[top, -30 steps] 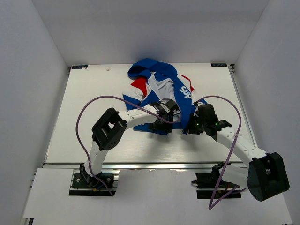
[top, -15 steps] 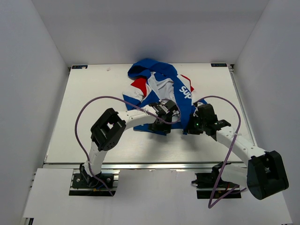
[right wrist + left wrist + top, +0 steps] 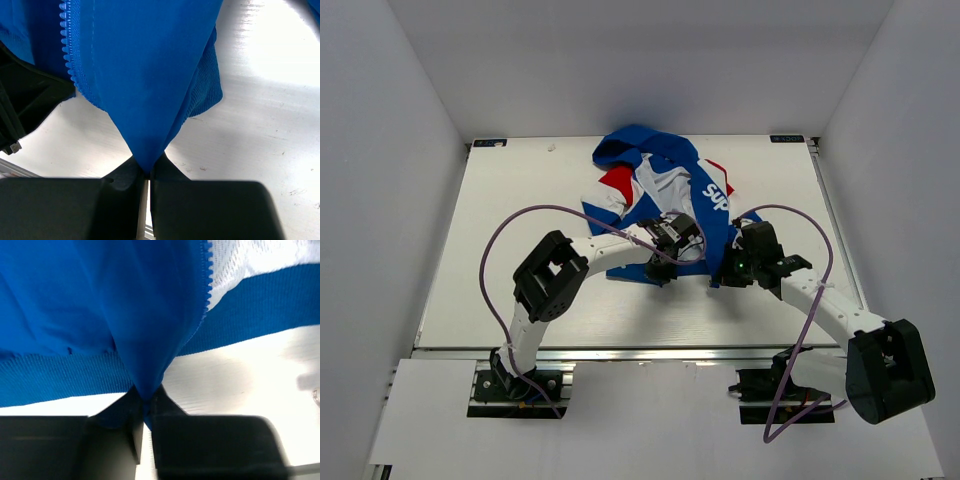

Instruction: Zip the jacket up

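Top external view: differs little from a second ago, with only the near hem drawn slightly in and the left pincer (image 3: 658, 272) closed on it. Leaves the jacket (image 3: 665, 185) mid-desk (image 3: 520, 200), front open. Clamps left and right pincer (image 3: 718, 277) fully onto blue hem folds. Suggests zipper halves are not yet mated.

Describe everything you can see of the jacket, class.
The jacket is royal-blue fabric with red and white panels, white mesh lining, a ribbed hem and white chest lettering. It lies rumpled and unzipped, zipper teeth bare, on the far middle of the table. The left gripper and right gripper each pinch a fold at its near edge.
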Available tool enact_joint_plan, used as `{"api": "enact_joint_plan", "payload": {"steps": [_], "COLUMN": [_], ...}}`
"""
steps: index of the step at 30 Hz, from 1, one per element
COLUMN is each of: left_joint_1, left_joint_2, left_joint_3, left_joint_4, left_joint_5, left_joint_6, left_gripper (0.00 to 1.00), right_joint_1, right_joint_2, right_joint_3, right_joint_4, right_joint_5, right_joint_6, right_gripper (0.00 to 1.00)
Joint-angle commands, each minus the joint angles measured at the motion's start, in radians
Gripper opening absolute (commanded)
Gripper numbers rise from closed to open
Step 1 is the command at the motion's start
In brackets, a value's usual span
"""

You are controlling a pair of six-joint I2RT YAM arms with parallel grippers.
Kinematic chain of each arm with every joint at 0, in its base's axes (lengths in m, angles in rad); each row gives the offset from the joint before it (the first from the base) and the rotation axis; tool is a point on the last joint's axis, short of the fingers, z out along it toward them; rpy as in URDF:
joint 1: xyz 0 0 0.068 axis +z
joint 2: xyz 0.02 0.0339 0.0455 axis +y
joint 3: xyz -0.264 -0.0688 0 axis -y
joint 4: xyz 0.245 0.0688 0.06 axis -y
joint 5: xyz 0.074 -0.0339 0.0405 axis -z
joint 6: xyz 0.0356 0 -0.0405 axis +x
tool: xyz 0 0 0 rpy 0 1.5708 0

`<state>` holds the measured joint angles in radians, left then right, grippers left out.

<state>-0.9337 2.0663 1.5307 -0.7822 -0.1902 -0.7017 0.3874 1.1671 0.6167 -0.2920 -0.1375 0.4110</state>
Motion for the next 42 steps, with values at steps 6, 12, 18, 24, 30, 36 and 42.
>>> {"api": "enact_joint_plan", "payload": {"steps": [6, 12, 18, 24, 30, 36, 42], "left_joint_1": [-0.004, -0.004, -0.002, 0.007, 0.018, 0.027, 0.038], "left_joint_2": [-0.057, -0.172, -0.414, -0.65, -0.791, -0.831, -0.853], "left_joint_3": [0.005, -0.115, -0.384, -0.641, -0.802, -0.873, -0.92], "left_joint_4": [0.04, 0.198, 0.476, 0.756, 1.014, 1.1, 1.178], "left_joint_5": [0.044, 0.112, 0.187, 0.256, 0.324, 0.342, 0.386], "left_joint_6": [0.041, 0.106, 0.117, 0.114, 0.071, 0.042, 0.03], "left_gripper": [0.0, 0.0, 0.0, 0.0, 0.0, 0.0, 0.0], "right_joint_1": [-0.004, -0.004, -0.007, -0.016, -0.018, -0.018, -0.019], "right_joint_2": [-0.01, -0.05, -0.118, -0.188, -0.153, -0.136, -0.101], "right_joint_3": [-0.003, -0.023, -0.063, -0.135, -0.098, -0.101, -0.126], "right_joint_4": [0.013, 0.066, 0.155, 0.368, 0.476, 0.533, 0.646], "right_joint_5": [-0.017, -0.105, -0.252, -0.523, -0.755, -0.858, -0.904], "right_joint_6": [-0.015, -0.046, -0.115, -0.126, -0.106, -0.058, 0.009], "right_gripper": [0.0, 0.0, 0.0, 0.0, 0.0, 0.0, 0.0]}}
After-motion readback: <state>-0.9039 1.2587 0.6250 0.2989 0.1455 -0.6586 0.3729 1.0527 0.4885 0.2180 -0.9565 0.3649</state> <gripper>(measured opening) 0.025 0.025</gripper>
